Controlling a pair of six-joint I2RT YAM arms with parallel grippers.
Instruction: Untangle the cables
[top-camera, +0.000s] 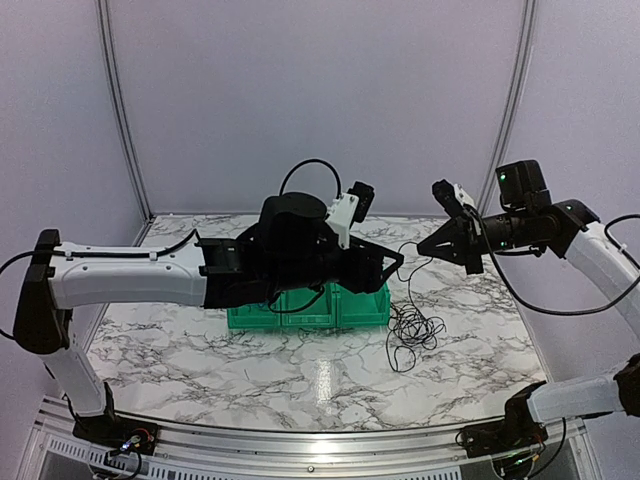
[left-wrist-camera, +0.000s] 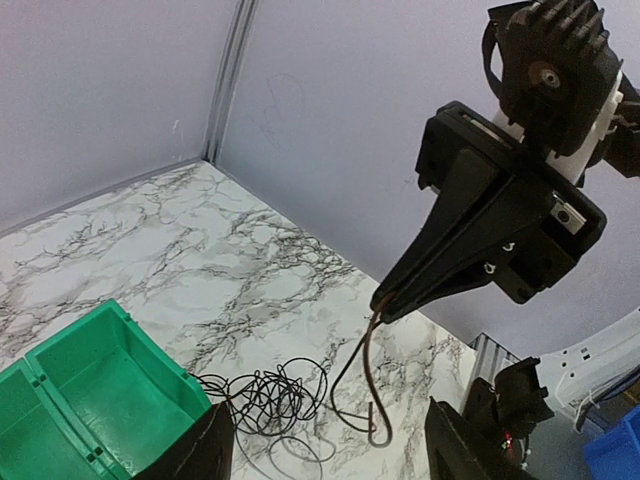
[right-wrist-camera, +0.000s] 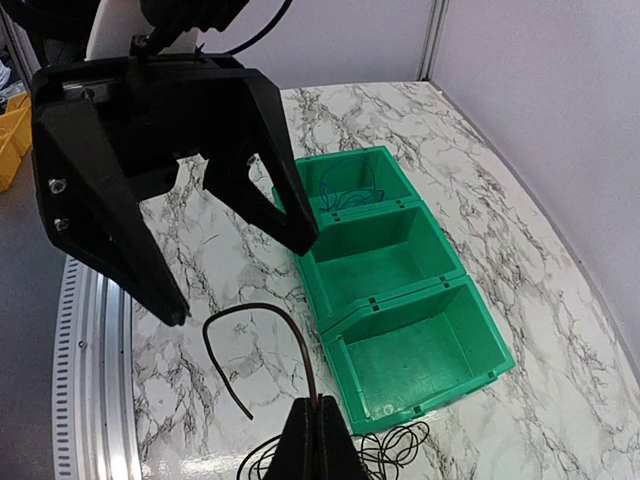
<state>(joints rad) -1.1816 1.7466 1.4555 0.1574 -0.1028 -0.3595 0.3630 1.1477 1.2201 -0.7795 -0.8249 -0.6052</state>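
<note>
A tangle of thin black cables (top-camera: 412, 330) lies on the marble table right of the green bins; it also shows in the left wrist view (left-wrist-camera: 262, 400) and the right wrist view (right-wrist-camera: 395, 450). My right gripper (top-camera: 424, 251) is raised above the table and shut on one dark cable end (right-wrist-camera: 285, 330), which curls out of its tips and hangs down (left-wrist-camera: 368, 375). My left gripper (top-camera: 390, 268) is open and empty, hovering just left of the right gripper's tip, its wide fingers (right-wrist-camera: 130, 240) facing it. A thin blue cable (right-wrist-camera: 345, 185) lies in the far bin compartment.
A row of three joined green bins (top-camera: 310, 308) stands mid-table under my left arm; the two nearer compartments (right-wrist-camera: 420, 345) hold nothing visible. Grey walls close the back and sides. The table's metal rail (right-wrist-camera: 85, 380) runs along the near edge.
</note>
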